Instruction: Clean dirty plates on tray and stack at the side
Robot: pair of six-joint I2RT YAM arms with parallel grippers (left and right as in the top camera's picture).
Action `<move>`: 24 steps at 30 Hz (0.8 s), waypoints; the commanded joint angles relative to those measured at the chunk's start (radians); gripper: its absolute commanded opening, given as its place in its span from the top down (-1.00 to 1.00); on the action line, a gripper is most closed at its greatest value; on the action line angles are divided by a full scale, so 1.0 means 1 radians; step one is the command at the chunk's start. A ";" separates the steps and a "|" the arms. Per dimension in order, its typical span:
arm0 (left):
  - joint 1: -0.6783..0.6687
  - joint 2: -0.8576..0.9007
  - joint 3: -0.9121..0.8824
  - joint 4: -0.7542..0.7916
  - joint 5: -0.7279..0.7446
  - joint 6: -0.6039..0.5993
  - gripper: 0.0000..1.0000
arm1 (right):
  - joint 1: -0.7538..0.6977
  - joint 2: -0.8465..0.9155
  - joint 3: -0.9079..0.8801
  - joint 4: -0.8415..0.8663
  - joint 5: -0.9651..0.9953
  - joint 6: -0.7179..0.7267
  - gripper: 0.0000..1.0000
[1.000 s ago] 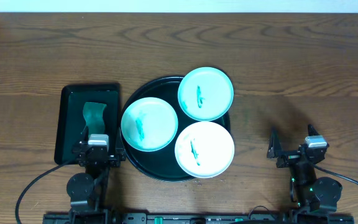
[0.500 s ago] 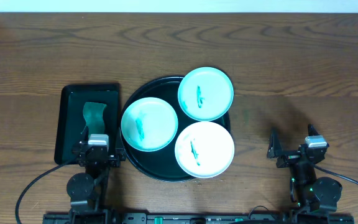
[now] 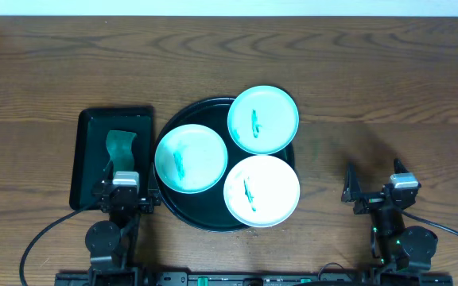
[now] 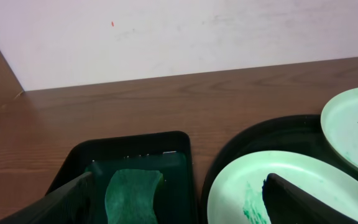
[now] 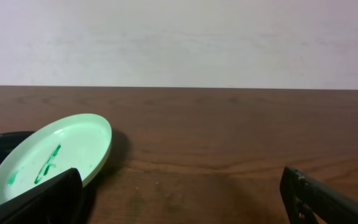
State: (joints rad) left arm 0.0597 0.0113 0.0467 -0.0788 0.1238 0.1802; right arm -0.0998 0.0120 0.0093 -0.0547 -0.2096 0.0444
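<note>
Three plates lie on the large round black tray (image 3: 175,208): a mint plate (image 3: 190,158) at left with a green smear, a mint plate (image 3: 263,119) at the back right with a small streak, and a white plate (image 3: 261,191) at the front right with a streak. My left gripper (image 3: 125,179) is open and empty at the near left, over the front of the rectangular tray. My right gripper (image 3: 374,179) is open and empty over bare table right of the tray. The left wrist view shows the left plate (image 4: 272,186); the right wrist view shows a plate (image 5: 55,155).
A smaller rectangular dark green tray (image 3: 87,131) holding a green sponge (image 3: 120,148) sits left of the round tray; both show in the left wrist view, tray (image 4: 129,146) and sponge (image 4: 132,193). Bare wooden table (image 3: 388,103) extends to the right and back.
</note>
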 commanded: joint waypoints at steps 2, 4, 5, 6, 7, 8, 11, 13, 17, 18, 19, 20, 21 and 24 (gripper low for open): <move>-0.005 -0.001 -0.030 -0.009 -0.009 0.003 -0.70 | 0.010 -0.005 -0.004 -0.001 -0.005 0.010 -0.98; -0.005 -0.001 -0.030 -0.008 -0.009 0.003 -0.69 | 0.010 -0.005 -0.004 0.008 -0.004 0.010 -0.99; -0.005 -0.001 -0.030 -0.008 -0.009 0.003 -0.70 | 0.010 -0.005 -0.004 0.008 -0.004 0.009 -0.98; -0.005 -0.001 -0.030 -0.008 -0.008 0.003 -0.69 | 0.010 -0.005 -0.004 0.009 -0.005 0.010 -0.99; -0.005 -0.001 -0.030 -0.008 -0.008 0.002 -0.70 | 0.010 -0.005 -0.004 0.009 -0.005 0.010 -0.98; -0.005 -0.001 -0.030 -0.009 -0.009 0.003 -0.70 | 0.010 -0.005 -0.004 0.009 -0.005 0.010 -0.98; -0.005 0.000 -0.030 -0.009 -0.008 0.002 -0.69 | 0.010 -0.005 -0.004 0.026 -0.009 0.011 -0.99; -0.005 0.000 -0.030 -0.009 -0.008 0.002 -0.69 | 0.010 -0.005 -0.004 0.038 -0.011 0.011 -0.99; -0.005 0.000 -0.030 0.003 0.027 0.002 -0.70 | 0.010 -0.005 -0.004 0.052 -0.026 0.020 -0.99; -0.005 0.000 -0.029 0.005 0.043 -0.001 -0.70 | 0.010 -0.005 -0.003 0.056 -0.031 0.023 -0.98; -0.005 0.000 -0.027 0.005 0.068 -0.002 -0.70 | 0.010 -0.005 -0.003 0.057 -0.040 0.022 -0.98; -0.005 0.000 -0.023 0.005 0.084 -0.004 -0.70 | 0.010 -0.005 0.000 0.056 -0.048 0.022 -0.99; -0.005 0.001 -0.017 0.005 0.092 -0.015 -0.70 | 0.010 -0.005 0.004 0.055 -0.055 0.022 -0.98; -0.005 0.019 0.018 0.003 0.094 -0.028 -0.70 | 0.010 0.005 0.026 0.055 -0.062 0.022 -0.98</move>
State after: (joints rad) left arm 0.0593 0.0147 0.0448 -0.0681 0.1764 0.1738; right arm -0.0998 0.0128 0.0101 -0.0021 -0.2466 0.0490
